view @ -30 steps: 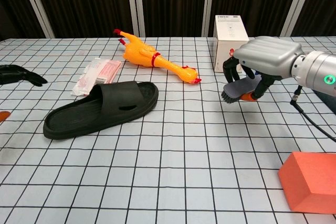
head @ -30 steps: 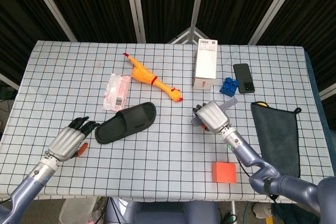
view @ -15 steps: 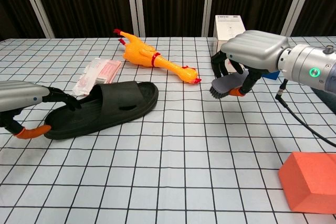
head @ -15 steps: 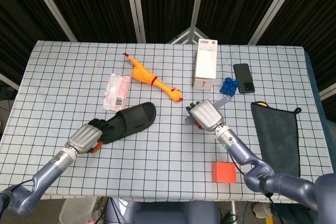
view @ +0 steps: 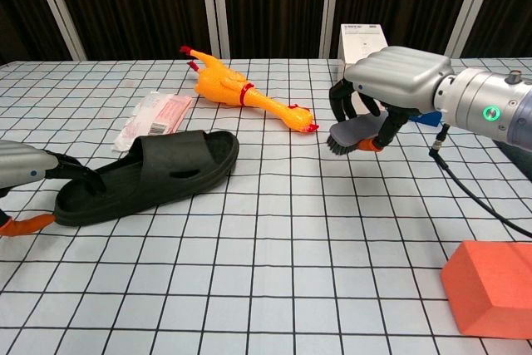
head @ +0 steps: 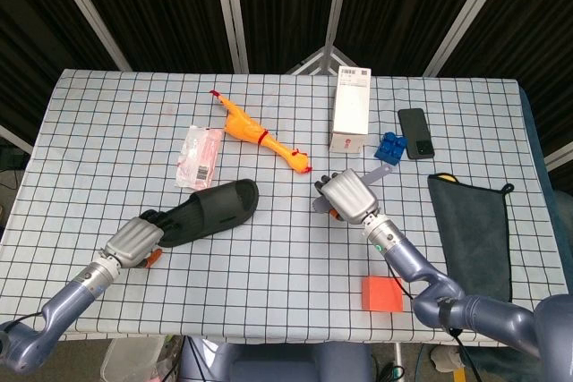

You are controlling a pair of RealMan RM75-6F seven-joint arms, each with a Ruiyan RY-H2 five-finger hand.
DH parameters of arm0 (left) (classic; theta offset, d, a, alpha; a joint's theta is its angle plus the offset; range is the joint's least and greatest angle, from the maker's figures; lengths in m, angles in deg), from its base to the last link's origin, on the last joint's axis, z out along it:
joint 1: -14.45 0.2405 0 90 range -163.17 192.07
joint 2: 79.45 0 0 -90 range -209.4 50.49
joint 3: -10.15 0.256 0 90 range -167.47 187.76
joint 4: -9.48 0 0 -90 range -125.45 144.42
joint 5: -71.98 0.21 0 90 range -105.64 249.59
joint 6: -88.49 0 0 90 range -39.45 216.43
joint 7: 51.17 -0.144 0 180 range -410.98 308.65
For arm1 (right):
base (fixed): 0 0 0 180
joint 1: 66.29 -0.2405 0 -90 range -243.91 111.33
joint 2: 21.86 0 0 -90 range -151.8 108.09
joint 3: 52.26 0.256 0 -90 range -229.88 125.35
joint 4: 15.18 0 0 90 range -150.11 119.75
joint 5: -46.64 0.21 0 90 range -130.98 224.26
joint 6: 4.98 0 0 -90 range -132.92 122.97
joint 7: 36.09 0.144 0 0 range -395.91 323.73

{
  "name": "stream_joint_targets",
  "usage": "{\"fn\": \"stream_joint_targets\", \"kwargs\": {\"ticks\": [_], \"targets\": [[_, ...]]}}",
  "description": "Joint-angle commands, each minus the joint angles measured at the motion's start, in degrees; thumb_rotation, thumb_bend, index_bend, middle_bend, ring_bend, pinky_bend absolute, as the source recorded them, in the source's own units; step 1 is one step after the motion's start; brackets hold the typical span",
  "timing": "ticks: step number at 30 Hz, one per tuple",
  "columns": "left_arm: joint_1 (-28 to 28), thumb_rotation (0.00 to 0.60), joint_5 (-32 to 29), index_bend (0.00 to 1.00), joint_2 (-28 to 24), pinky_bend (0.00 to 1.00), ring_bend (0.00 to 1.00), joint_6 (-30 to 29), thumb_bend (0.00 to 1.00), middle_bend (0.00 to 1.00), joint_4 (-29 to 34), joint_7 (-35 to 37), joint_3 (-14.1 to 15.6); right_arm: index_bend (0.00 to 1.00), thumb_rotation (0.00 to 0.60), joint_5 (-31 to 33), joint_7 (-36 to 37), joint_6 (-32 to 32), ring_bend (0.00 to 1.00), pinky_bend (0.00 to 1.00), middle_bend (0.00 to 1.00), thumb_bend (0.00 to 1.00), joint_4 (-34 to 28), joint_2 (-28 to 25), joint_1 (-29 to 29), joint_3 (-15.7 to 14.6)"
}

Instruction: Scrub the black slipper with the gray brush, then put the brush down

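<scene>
While the right hand (head: pixel 345 196) covers most of the gray brush (head: pixel 380 173) from the head view, it's clenched around it. Left hand (head: pixel 134 241) grips the black slipper's (head: pixel 204 212) heel. Chest view: left hand (view: pixel 25 165) partly cropped; slipper (view: pixel 150 174) dragged leftward, brush (view: pixel 347 134) nudged closer.

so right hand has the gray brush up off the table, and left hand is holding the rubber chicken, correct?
Not the chicken. The chest view shows the left hand holding the black slipper by its heel end. The right hand does hold the gray brush off the table.
</scene>
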Motion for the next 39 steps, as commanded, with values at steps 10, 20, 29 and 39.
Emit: {"fn": "stream_joint_targets", "kwargs": {"ticks": [10, 20, 29, 39], "targets": [[-0.37, 0.600, -3.05, 0.17, -0.72, 0.14, 0.11, 0.82, 0.67, 0.20, -1.67, -1.10, 0.34, 0.80, 0.600, 1.19, 1.44, -0.27, 0.58, 0.69, 0.70, 0.77, 0.40, 0.75, -0.37, 0.54], [-1.07, 0.600, -3.01, 0.17, 0.53, 0.14, 0.11, 0.34, 0.67, 0.20, -3.28, -0.85, 0.19, 0.80, 0.600, 5.72, -0.46, 2.34, 0.58, 0.69, 0.70, 0.78, -0.68, 5.76, -3.36, 2.98], [-1.09, 0.600, -2.74, 0.17, 0.86, 0.14, 0.11, -1.09, 0.67, 0.20, -3.40, -0.01, 0.04, 0.80, 0.600, 8.54, -5.89, -0.01, 0.58, 0.69, 0.70, 0.80, -7.21, 9.88, -4.72, 4.35], [-1.39, 0.600, -1.86, 0.17, 1.38, 0.14, 0.11, -1.93, 0.67, 0.20, -3.49, 1.53, 0.18, 0.80, 0.600, 13.23, -13.96, -1.58, 0.58, 0.69, 0.70, 0.80, -5.45, 17.88, -8.50, 6.94]]}}
